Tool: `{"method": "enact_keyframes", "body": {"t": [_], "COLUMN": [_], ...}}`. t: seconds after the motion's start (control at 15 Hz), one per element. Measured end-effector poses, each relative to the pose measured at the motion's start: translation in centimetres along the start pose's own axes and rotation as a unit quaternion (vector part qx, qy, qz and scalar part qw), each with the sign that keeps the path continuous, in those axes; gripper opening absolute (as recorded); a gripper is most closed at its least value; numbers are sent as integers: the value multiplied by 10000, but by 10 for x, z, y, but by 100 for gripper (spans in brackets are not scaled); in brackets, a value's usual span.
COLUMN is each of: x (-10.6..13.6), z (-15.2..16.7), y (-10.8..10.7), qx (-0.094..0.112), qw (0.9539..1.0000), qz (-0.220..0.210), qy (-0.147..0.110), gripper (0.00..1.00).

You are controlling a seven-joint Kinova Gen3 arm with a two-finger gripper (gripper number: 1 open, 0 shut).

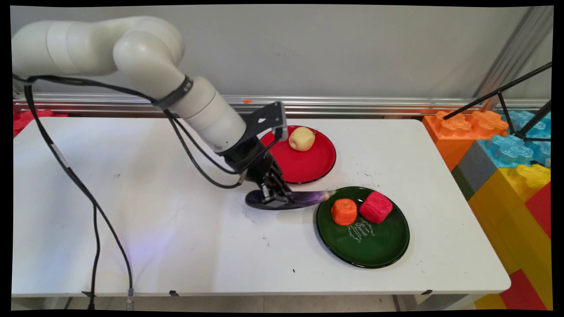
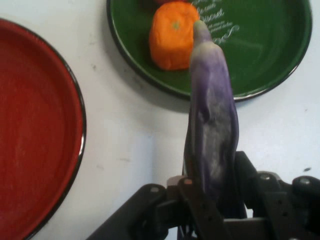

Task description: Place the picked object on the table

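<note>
A purple eggplant [image 1: 299, 199] is held above the white table between the red plate [image 1: 308, 169] and the green plate [image 1: 365, 246], its stem end reaching the green plate's rim. My gripper [image 1: 275, 199] is shut on the eggplant's thick end. In the hand view the eggplant [image 2: 212, 130] runs up from between the fingers toward the green plate [image 2: 270, 55], its tip over the orange fruit [image 2: 172, 35]. The green plate also holds a red cube-shaped fruit [image 1: 375, 207] beside the orange one [image 1: 343, 211]. A yellowish apple [image 1: 302, 138] sits on the red plate.
Large orange, blue, yellow and red toy blocks [image 1: 506, 158] stand off the table's right end. A black tripod [image 1: 524, 105] leans over them. Black cables [image 1: 92, 207] hang from the arm down over the table's left part to its front edge.
</note>
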Motion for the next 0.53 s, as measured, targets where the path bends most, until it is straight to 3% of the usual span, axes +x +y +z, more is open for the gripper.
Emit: {"method": "enact_keyframes", "body": {"t": [0.53], "x": [-28], "z": [22], "y": [-22], "qx": [121], "qw": [9996], "qz": [85], "qy": [-238], "gripper": [0]}}
